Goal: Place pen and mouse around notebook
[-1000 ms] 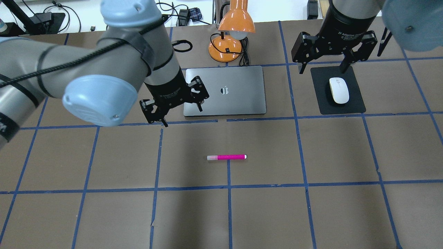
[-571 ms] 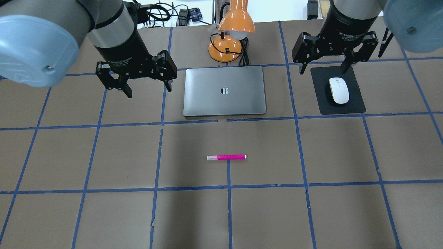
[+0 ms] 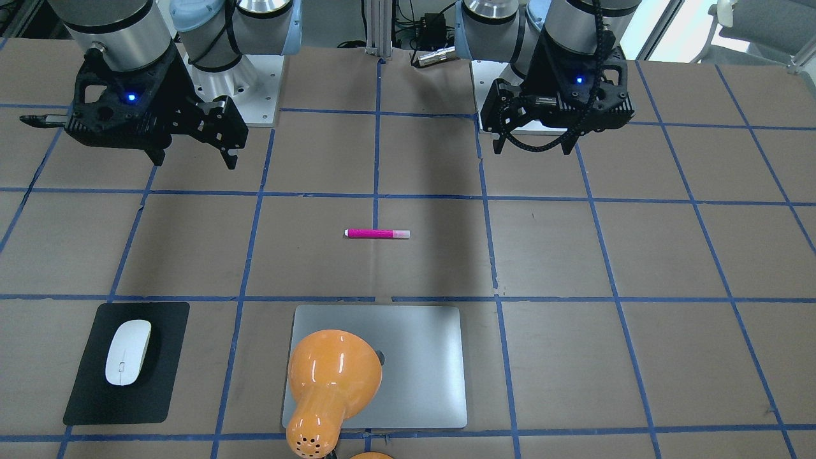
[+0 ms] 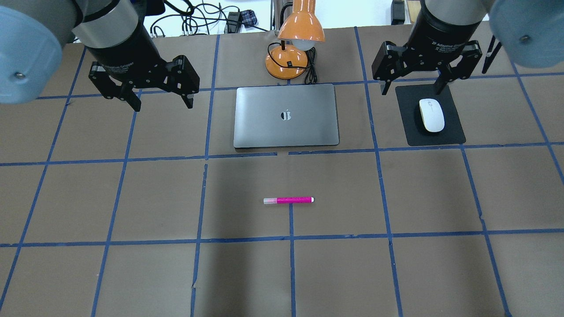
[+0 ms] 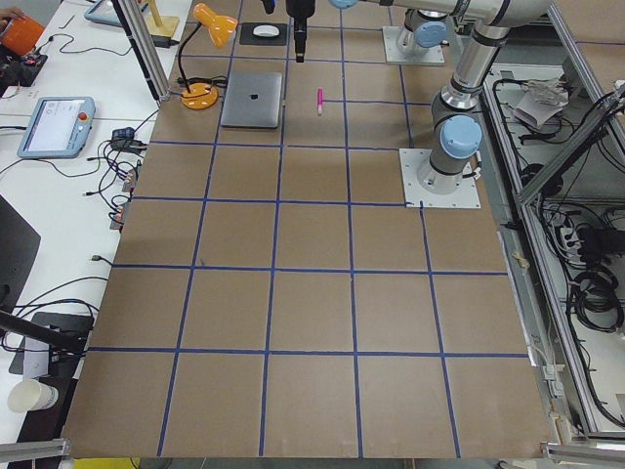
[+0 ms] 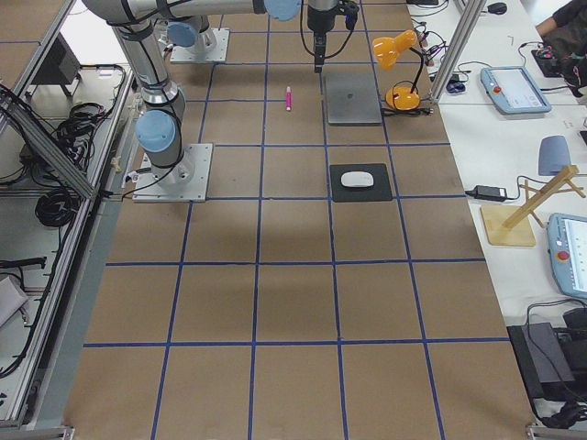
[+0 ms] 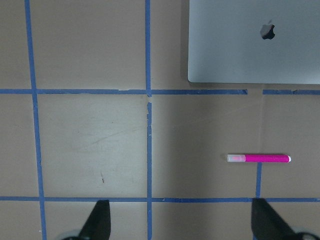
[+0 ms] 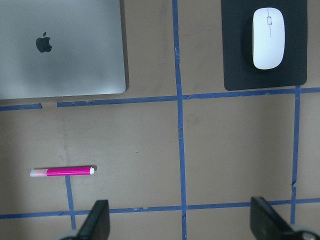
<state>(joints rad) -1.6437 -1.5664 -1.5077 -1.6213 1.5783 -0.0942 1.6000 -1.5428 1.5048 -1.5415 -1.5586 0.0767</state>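
- The left jaws and the right jaws hang wide open, empty, above the tabletop (image 4: 132, 198).
- The pen (image 4: 288, 200) lies alone, near the notebook (image 4: 286, 115).
- The mouse (image 4: 431, 115) rests on a black mat (image 4: 449, 134), well apart from the notebook.

Front view: lamp (image 3: 331, 376) covers part of notebook (image 3: 421, 363) & prob. most of logo.

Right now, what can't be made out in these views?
- Front-facing: the lamp shade covers part of the notebook and most of its logo.
- Left wrist: the frame cuts off the notebook's right and far edges.
- Exterior left: mouse and pen are too small for detail.
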